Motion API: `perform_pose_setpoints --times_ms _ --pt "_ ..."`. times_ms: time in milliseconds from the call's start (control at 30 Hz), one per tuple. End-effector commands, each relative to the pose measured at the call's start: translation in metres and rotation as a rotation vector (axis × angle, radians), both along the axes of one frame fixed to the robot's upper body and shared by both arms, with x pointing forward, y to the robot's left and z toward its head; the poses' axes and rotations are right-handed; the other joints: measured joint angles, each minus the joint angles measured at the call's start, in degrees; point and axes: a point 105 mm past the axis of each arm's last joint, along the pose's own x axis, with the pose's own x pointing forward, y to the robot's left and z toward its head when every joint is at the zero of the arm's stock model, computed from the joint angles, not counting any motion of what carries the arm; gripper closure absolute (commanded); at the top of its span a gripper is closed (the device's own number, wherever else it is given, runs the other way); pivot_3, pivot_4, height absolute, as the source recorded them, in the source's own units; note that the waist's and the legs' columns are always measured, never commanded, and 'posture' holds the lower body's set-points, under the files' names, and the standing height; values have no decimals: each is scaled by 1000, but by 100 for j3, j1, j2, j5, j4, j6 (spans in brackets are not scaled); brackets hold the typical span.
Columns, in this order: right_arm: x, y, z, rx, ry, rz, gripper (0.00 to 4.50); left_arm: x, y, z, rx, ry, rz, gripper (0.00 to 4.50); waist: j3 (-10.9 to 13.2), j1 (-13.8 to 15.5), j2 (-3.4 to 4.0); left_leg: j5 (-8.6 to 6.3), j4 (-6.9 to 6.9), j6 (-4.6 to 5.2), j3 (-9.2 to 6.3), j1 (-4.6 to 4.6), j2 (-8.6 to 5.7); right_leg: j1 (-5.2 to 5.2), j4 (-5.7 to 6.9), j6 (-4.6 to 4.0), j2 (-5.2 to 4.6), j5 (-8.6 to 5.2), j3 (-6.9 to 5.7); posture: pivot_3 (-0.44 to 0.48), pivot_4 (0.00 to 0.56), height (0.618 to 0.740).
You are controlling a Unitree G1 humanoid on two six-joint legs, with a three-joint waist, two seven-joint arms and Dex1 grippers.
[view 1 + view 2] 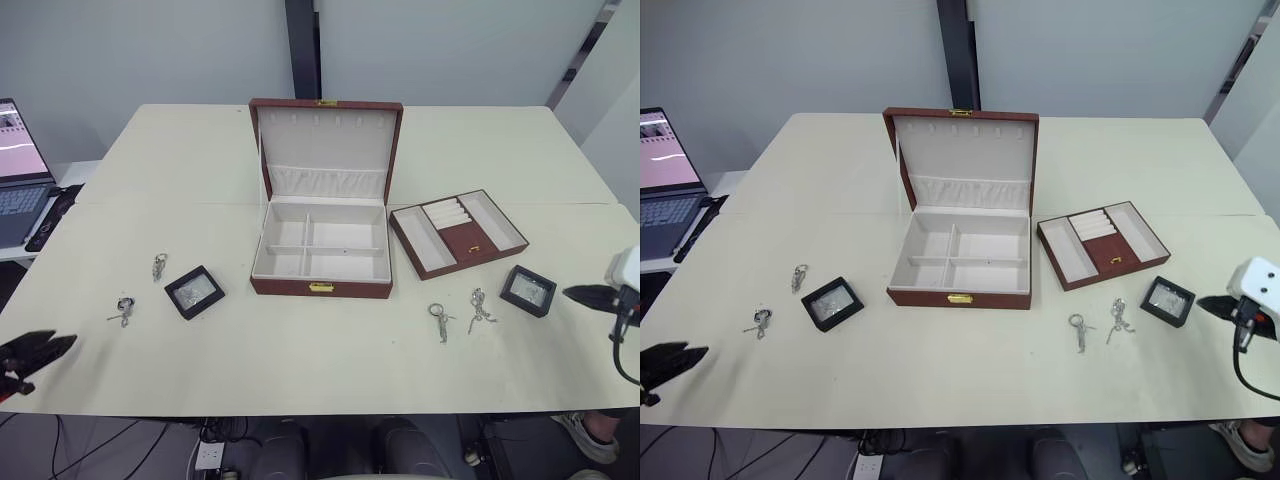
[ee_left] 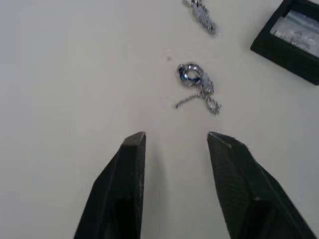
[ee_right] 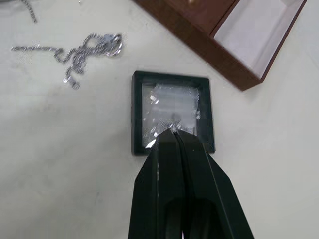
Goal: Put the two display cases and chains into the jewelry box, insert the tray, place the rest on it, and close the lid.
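Lying beyond the right gripper (image 3: 175, 133)'s closed jaws: a display case (image 3: 173, 111).

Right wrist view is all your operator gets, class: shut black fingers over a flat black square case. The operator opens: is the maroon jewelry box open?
Observer: Yes. The large maroon wood-grain jewelry box has its lid upright, and there is no case or chain inside yet.
Operator: Is there a second case?
Observer: Yes. Another flat black square display case lies left of the box, with two silvery chains nearby.
Operator: And the other arm?
Observer: The left gripper is open and points at one of those chains.
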Motion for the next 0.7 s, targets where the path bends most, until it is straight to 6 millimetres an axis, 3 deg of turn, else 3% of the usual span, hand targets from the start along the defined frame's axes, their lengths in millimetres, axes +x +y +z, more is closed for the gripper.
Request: perform_pose_setpoints --times_ms 33,200,467,700 --pt "-10 -12 11 19 18 -37 3734 -16 8 4 -2 -7 54 1568 -1 0 -1 0 0 0 0 0 0 0 0 0 0 0 0 0 150 740" --pt "-30 -25 -6 -18 131 -59 2454 -24 8 -1 -11 4 75 32 -4 2 -7 0 -2 0 0 5 -1 7 -3 0 -1 -1 1 0 150 740" --pt "-32 -23 -7 -4 143 -65 37 -25 7 -5 -16 4 75 0 -5 1 -8 -1 -4 -1 5 12 -1 11 -3 0 1 -1 0 0 150 740" --pt "-34 -24 -8 -9 152 -67 37 -20 4 -3 -16 -1 60 0 -5 1 -9 -1 -4 -1 5 12 -2 12 -3 1 1 -1 1 0 150 740"
